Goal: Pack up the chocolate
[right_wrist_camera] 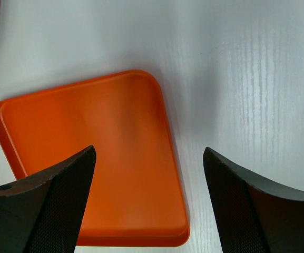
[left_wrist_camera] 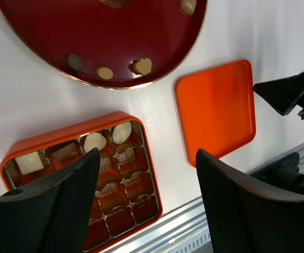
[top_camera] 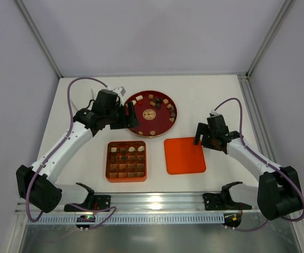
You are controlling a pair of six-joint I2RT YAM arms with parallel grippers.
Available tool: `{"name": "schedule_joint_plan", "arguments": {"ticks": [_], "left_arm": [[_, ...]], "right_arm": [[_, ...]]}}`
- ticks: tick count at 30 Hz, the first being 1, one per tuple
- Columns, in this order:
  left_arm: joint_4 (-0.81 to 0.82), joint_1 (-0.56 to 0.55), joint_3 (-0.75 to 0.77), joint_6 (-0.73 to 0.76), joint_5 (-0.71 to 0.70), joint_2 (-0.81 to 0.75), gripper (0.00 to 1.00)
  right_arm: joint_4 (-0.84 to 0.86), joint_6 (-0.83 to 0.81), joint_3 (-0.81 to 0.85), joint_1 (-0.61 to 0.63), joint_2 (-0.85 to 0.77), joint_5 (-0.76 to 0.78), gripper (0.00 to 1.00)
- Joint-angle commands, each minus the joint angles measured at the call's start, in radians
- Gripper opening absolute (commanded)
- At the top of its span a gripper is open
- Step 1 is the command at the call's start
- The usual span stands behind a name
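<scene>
Two arms are bolted to the rail (top_camera: 157,201) along the bottom edge of the overhead view. The left arm (top_camera: 62,152) slants up from the lower left toward the centre. The left gripper (top_camera: 133,115) hangs over the left rim of the round dark red plate (top_camera: 162,123), fingers spread with nothing between them. The right arm (top_camera: 253,159) slants up from the lower right. The right gripper (top_camera: 198,135) hangs at the upper right corner of the flat orange lid (top_camera: 184,155), also spread wide and empty. Its wrist camera looks down on the lid's right edge between the two fingers.

At lower centre on the white table (top_camera: 220,95), the orange gridded box (top_camera: 126,161) lies left of the lid, near it but apart. A few chocolates (left_wrist_camera: 95,141), white and brown, sit in the box's upper rows, while the lower rows show only orange liner. Farther up the frame, more chocolates lie scattered around the plate's edge, in dark, tan and cream. One of these is heart-shaped and lies near the rim closest to the box.
</scene>
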Motion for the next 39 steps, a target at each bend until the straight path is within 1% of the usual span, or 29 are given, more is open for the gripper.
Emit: {"name": "schedule_joint_plan", "arguments": {"ticks": [1, 2, 3, 4, 6, 7, 9, 10, 13, 16, 17, 18, 20, 21, 24, 26, 29, 33, 39], "left_arm": [[0.088, -0.019, -0.044, -0.039, 0.038, -0.043, 0.72], [0.094, -0.019, -0.05, -0.041, 0.035, -0.05, 0.72], [0.094, -0.019, -0.052, -0.039, 0.032, -0.058, 0.72], [0.094, -0.021, -0.053, -0.038, 0.024, -0.078, 0.72], [0.088, -0.019, -0.05, -0.035, 0.006, -0.093, 0.72], [0.083, -0.019, -0.047, -0.031, 0.003, -0.104, 0.72], [0.066, -0.021, -0.035, -0.03, 0.001, -0.104, 0.72], [0.063, -0.019, -0.032, -0.031, 0.017, -0.106, 0.72], [0.066, -0.019, -0.024, -0.053, 0.085, -0.104, 0.71], [0.068, -0.019, -0.029, -0.054, 0.071, -0.107, 0.7], [0.066, -0.019, -0.029, -0.053, 0.069, -0.11, 0.7], [0.066, -0.021, -0.027, -0.054, 0.07, -0.11, 0.7], [0.066, -0.021, -0.024, -0.061, 0.078, -0.115, 0.7], [0.066, -0.019, -0.024, -0.062, 0.081, -0.121, 0.7], [0.065, -0.019, -0.033, -0.067, 0.077, -0.141, 0.7], [0.066, -0.019, -0.047, -0.068, 0.072, -0.156, 0.7], [0.06, -0.019, -0.066, -0.073, 0.072, -0.181, 0.69], [0.059, -0.021, -0.098, -0.088, 0.08, -0.215, 0.7], [0.071, -0.021, -0.148, -0.104, 0.093, -0.235, 0.7]], "right_arm": [[-0.017, 0.037, 0.039, 0.105, -0.005, 0.058, 0.83], [-0.031, 0.049, 0.069, 0.142, 0.016, 0.099, 0.83], [-0.035, 0.068, 0.079, 0.206, 0.026, 0.1, 0.82], [-0.024, 0.103, 0.082, 0.231, 0.038, 0.1, 0.82], [-0.001, 0.14, 0.079, 0.294, 0.075, 0.092, 0.77], [0.013, 0.166, 0.08, 0.314, 0.085, 0.103, 0.71], [0.011, 0.181, 0.105, 0.361, 0.116, 0.136, 0.68], [-0.008, 0.186, 0.116, 0.394, 0.125, 0.178, 0.68], [-0.061, 0.172, 0.139, 0.38, 0.125, 0.27, 0.68], [-0.056, 0.129, 0.139, 0.366, 0.107, 0.221, 0.67], [-0.05, 0.131, 0.151, 0.371, 0.11, 0.201, 0.64], [-0.044, 0.135, 0.159, 0.378, 0.116, 0.187, 0.62], [-0.045, 0.148, 0.194, 0.435, 0.156, 0.196, 0.59], [-0.055, 0.16, 0.206, 0.455, 0.173, 0.201, 0.55], [-0.045, 0.19, 0.249, 0.521, 0.248, 0.204, 0.54], [-0.035, 0.198, 0.28, 0.535, 0.305, 0.198, 0.54], [-0.029, 0.197, 0.315, 0.547, 0.375, 0.192, 0.5], [-0.024, 0.194, 0.343, 0.567, 0.42, 0.189, 0.46], [-0.03, 0.187, 0.387, 0.578, 0.464, 0.192, 0.46]]}}
